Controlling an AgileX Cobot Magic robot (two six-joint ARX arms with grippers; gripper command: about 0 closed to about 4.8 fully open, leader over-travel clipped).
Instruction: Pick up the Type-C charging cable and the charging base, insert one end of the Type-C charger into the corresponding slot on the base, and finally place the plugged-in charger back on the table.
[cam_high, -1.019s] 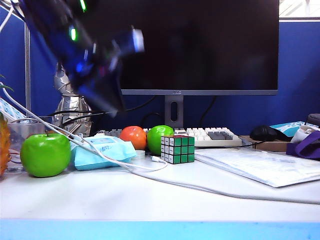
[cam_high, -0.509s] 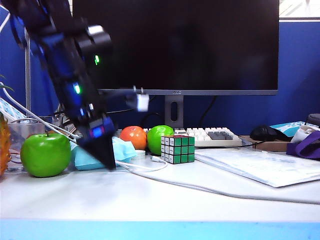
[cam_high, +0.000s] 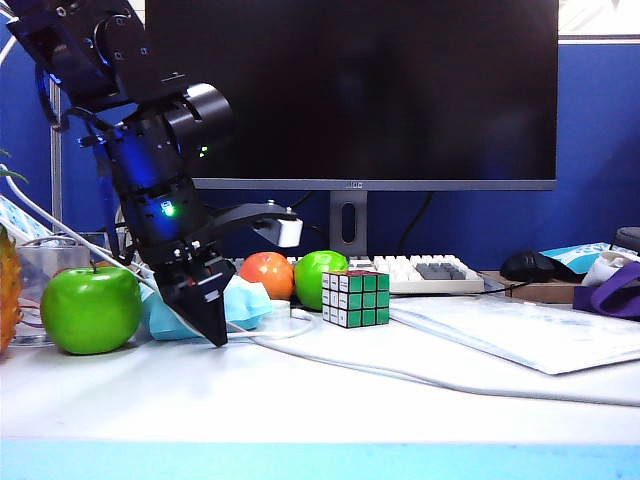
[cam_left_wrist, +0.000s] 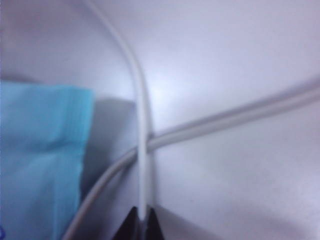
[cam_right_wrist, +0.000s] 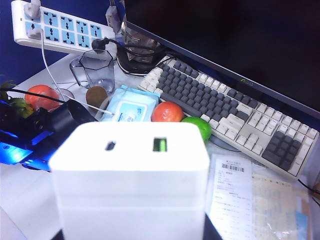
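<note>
The left gripper (cam_high: 212, 325) points down at the left of the white surface (cam_high: 330, 400), its tips at the surface just in front of the pale blue packet (cam_high: 240, 298); in the left wrist view its dark tips (cam_left_wrist: 141, 226) are pinched together on the thin white Type-C charging cable (cam_left_wrist: 142, 150). From there that cable runs away over the surface, crossing on top of a thicker white cable (cam_left_wrist: 235, 117) and passing just beside the edge of the blue packet (cam_left_wrist: 42, 160). In the exterior view the cable (cam_high: 290, 325) curves along the surface towards the Rubik's cube (cam_high: 355, 298), which stands right of the gripper. A green apple (cam_high: 90, 308) sits to the left of the gripper, an orange fruit (cam_high: 267, 274) and a second green one (cam_high: 318, 276) behind the packet, and a keyboard (cam_high: 425, 272) below the dark monitor (cam_high: 350, 90) further back. The right gripper does not appear in the exterior view; its wrist view is filled by the white charging base (cam_right_wrist: 131, 185) close up to the camera, port face showing, held up well above the surface, though whether the jaws clamp it cannot be told. Beyond the base lie the keyboard (cam_right_wrist: 235, 112), a power strip (cam_right_wrist: 65, 30) and printed papers (cam_right_wrist: 255, 200).
</note>
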